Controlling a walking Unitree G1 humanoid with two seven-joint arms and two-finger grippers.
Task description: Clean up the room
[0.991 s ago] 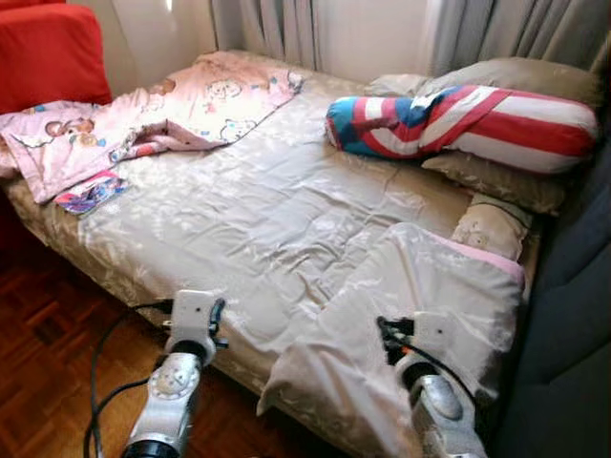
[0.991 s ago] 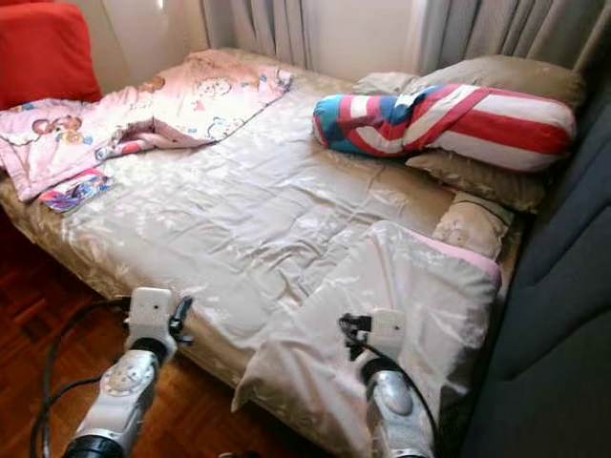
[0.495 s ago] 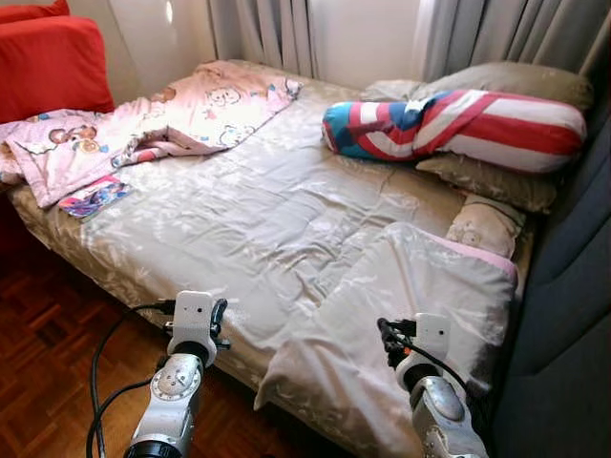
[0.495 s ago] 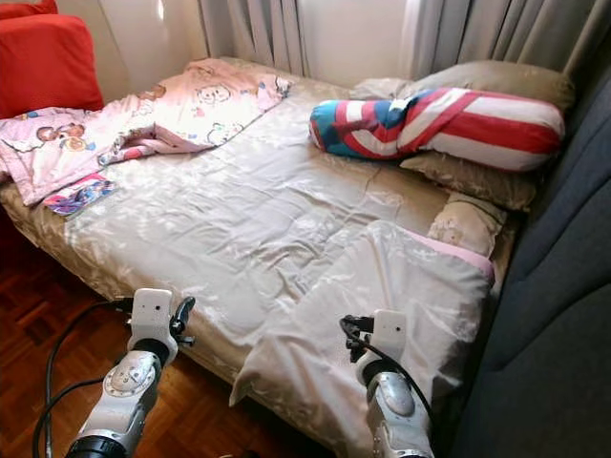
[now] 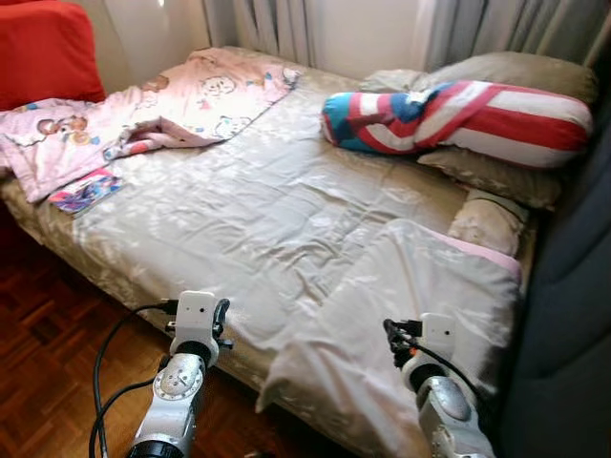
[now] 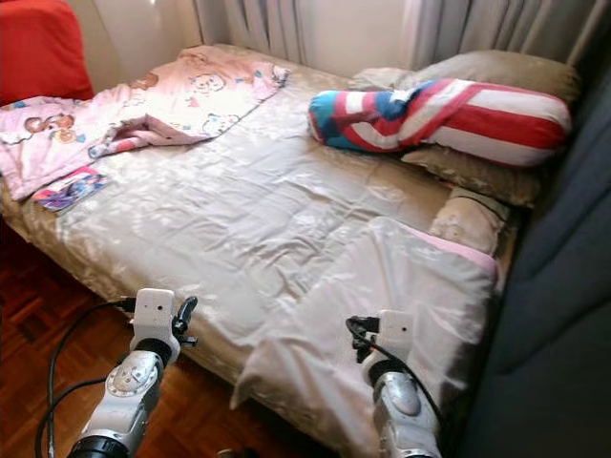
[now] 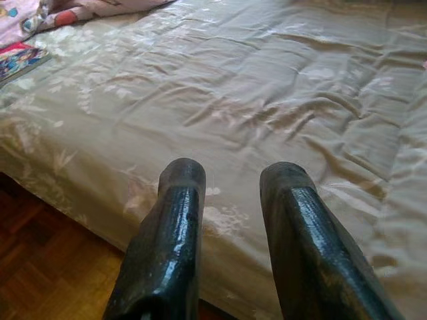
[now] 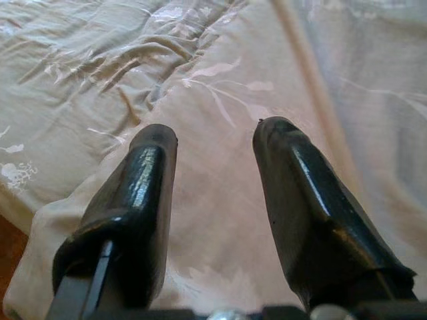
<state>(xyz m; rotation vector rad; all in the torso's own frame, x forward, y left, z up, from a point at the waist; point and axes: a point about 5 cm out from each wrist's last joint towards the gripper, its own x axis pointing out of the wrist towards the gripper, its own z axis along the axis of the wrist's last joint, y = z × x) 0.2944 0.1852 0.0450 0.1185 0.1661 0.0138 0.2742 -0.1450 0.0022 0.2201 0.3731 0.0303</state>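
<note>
Bed (image 5: 239, 210), long axis running from the pink cartoon blanket (image 5: 143, 114) to the striped bolster (image 5: 458, 119). I hold my left gripper (image 7: 230, 183) and right gripper (image 8: 213, 143) parted, empty, at the bed's near edge.

red sofa (image 5: 43, 48) cropped, small pillow (image 5: 489, 221) half-covered

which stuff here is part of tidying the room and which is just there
To tidy:
crumpled pink cartoon-print blanket
small colourful book
folded beige satin quilt with pink edge
striped red, white and blue bolster

Just there:
red armchair
grey curtains
wooden parquet floor
</note>
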